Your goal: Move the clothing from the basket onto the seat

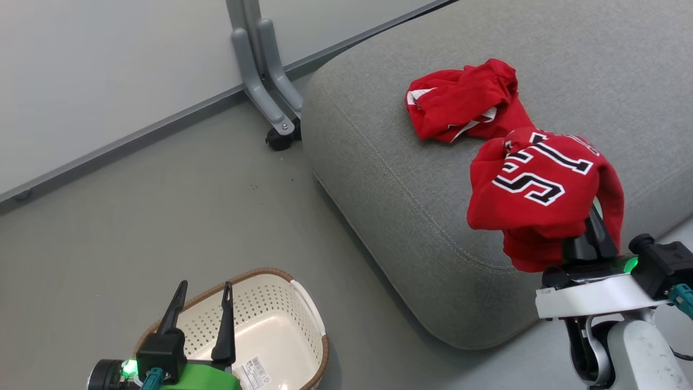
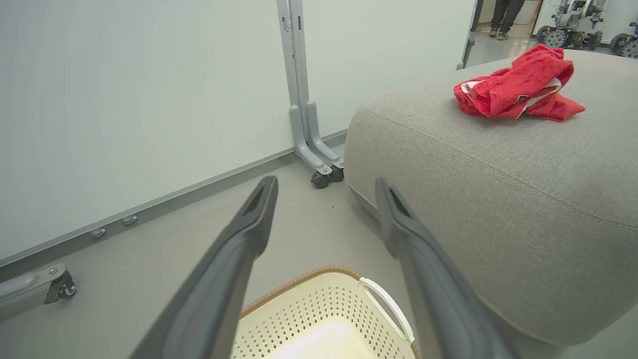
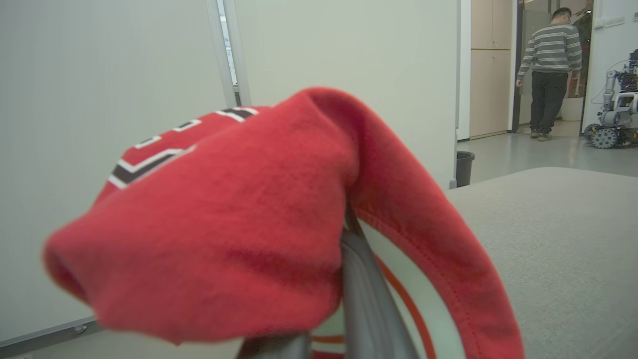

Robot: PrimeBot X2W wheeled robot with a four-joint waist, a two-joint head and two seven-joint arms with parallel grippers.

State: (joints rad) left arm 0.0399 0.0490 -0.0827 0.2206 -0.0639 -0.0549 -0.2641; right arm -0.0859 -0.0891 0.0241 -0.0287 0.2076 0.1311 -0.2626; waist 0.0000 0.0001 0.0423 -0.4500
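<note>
**Clerk:** Where is the clothing?

**Inspector:** There are two pieces. The lettered garment [image 1: 541, 189] is bunched over the fingers [image 3: 363, 294] of the right gripper [image 1: 590, 238] and covers their tips. It hangs down on both sides of them, with the black-and-white letters facing up. The second garment [image 1: 465, 103] lies crumpled on the seat [image 1: 390, 179], just beyond those covered tips. In the head view the two pieces meet at one edge.

**Clerk:** What state are the right fingers in?

**Inspector:** They are drawn together with the cloth carried on them. The fabric hides the exact point of the pinch.

**Clerk:** And the left fingers?

**Inspector:** The left gripper [image 1: 206, 284] has its fingers wide apart with nothing between them. The basket [image 1: 311, 319] sits on the floor [image 1: 162, 206] directly under them, and no red cloth shows in the part of it that is visible. There is a label on its base.

**Clerk:** What surrounds them?

**Inspector:** In the left wrist view the seat rises just to the right of the left fingers. Ahead of their tips stands a pale partition [image 2: 149, 89] on a grey castor foot [image 2: 319, 169]. In the right wrist view, far beyond the right fingers, a dark bin [image 3: 464, 167] stands by the wall. Farther off a person [image 3: 548, 70] stands in a doorway with their back turned, and a wheeled robot [image 3: 615, 114] is parked beside them.
</note>
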